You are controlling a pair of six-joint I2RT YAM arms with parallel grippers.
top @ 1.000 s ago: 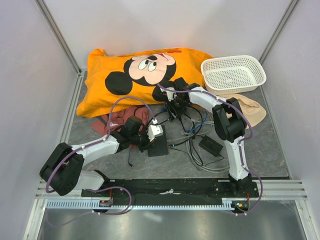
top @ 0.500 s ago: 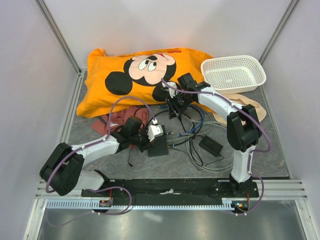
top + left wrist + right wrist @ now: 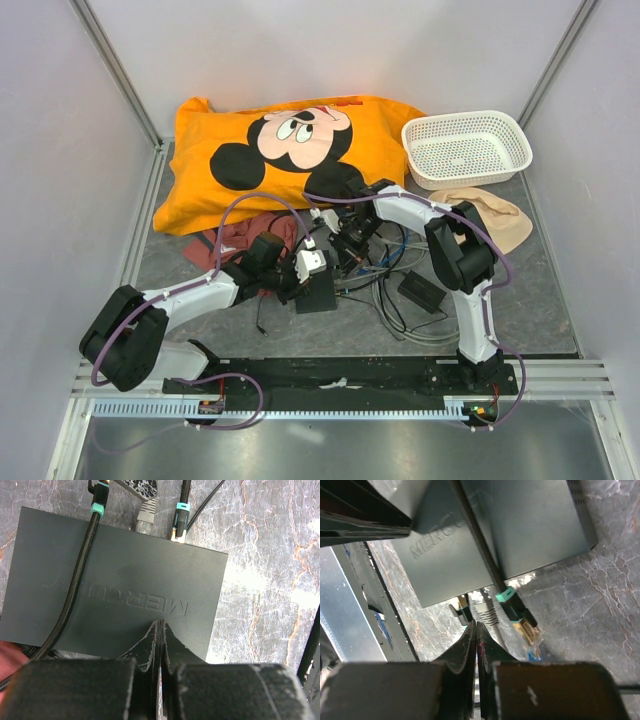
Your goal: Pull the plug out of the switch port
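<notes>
The switch (image 3: 322, 296) is a flat dark grey box lettered MERCURY (image 3: 115, 580), also in the right wrist view (image 3: 520, 525). A grey plug (image 3: 146, 512) and a black plug with a teal collar (image 3: 180, 522) sit in ports on its right edge. A third teal-collared plug (image 3: 522, 622) lies loose on the table, its braided cable across the box top. My left gripper (image 3: 160, 630) is shut, tips on the box top. My right gripper (image 3: 476, 629) is shut, tips just off the port edge between the black plug (image 3: 462, 610) and the grey plug (image 3: 487, 612); nothing shows between the fingers.
A tangle of cables (image 3: 385, 270) and a black adapter brick (image 3: 420, 290) lie right of the switch. An orange Mickey pillow (image 3: 270, 150), a white basket (image 3: 467, 147), a red cloth (image 3: 240, 240) and a beige cloth (image 3: 495, 215) lie behind.
My right gripper has come from the pillow's edge toward me, down to the switch's port edge. The left arm and the switch have not moved.
</notes>
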